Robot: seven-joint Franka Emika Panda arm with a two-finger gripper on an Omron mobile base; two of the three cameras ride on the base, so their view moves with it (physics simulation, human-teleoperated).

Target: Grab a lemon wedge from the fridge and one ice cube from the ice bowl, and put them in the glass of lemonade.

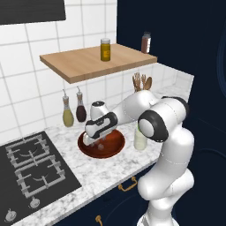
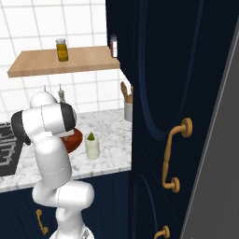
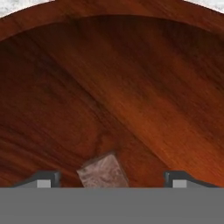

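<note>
Tool (image 3: 105,179) wide around ice cube (image 3: 103,171)

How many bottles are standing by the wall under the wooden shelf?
2. A yellowish bottle stands left, a dark brown bottle right beside it, both behind the ice bowl. The arm may hide others.

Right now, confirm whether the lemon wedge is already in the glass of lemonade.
Yes: in the right base view the lemon wedge pokes up from the top of the glass of lemonade on the counter.
</note>
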